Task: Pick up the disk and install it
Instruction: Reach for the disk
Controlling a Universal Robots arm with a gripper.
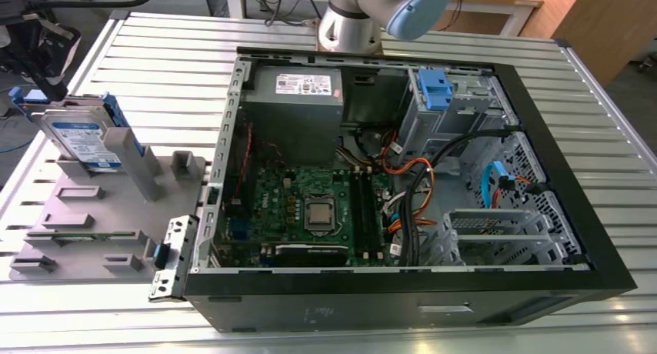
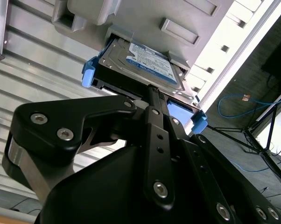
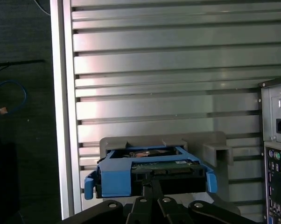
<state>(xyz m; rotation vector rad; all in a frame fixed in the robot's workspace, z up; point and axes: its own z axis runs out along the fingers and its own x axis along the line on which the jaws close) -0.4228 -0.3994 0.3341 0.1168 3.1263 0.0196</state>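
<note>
One disk (image 1: 88, 141), one computer case (image 1: 411, 308)

The disk (image 1: 88, 142) stands on edge in a grey holder (image 1: 98, 215), at nine o'clock from the open computer case (image 1: 411, 300).

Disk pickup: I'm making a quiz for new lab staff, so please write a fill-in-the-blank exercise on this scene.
1. The disk stands in a holder whose colour is ___.
2. The plastic bracket along the disk's edges is coloured ___.
3. In the exterior view, the disk is to the ___ of the open computer case.
4. The gripper is nearest to the ___.
Missing words: grey; blue; left; disk.
</note>
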